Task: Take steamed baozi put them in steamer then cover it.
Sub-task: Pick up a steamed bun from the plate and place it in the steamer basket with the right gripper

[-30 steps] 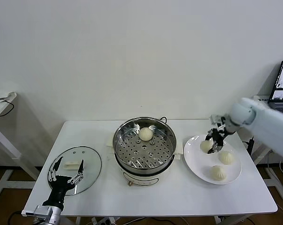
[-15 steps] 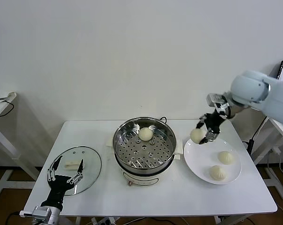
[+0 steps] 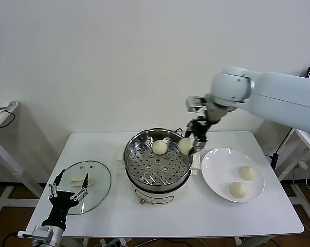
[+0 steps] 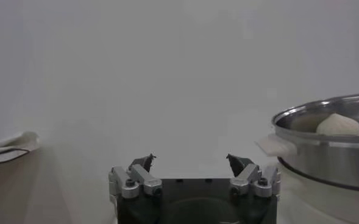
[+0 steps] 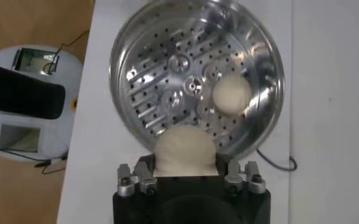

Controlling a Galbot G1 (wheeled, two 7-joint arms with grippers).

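Now right claw [image 3: 192, 143] clenched on smooth domed baozi [image 3: 185, 146] over shiny perforated steamer [image 3: 158, 159]; left claw [image 3: 68, 190] released.

White rectangular table [image 3: 93, 149] against a plain white wall [image 3: 119, 56]. Second pale table edge [image 3: 1, 114] at far left, with dark cable [image 3: 1, 110]. Wooden floor [image 3: 11, 200] below. Even, diffuse lighting.

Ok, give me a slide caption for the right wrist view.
Right gripper carries a baozi over the steamer rim; another bun sits inside.
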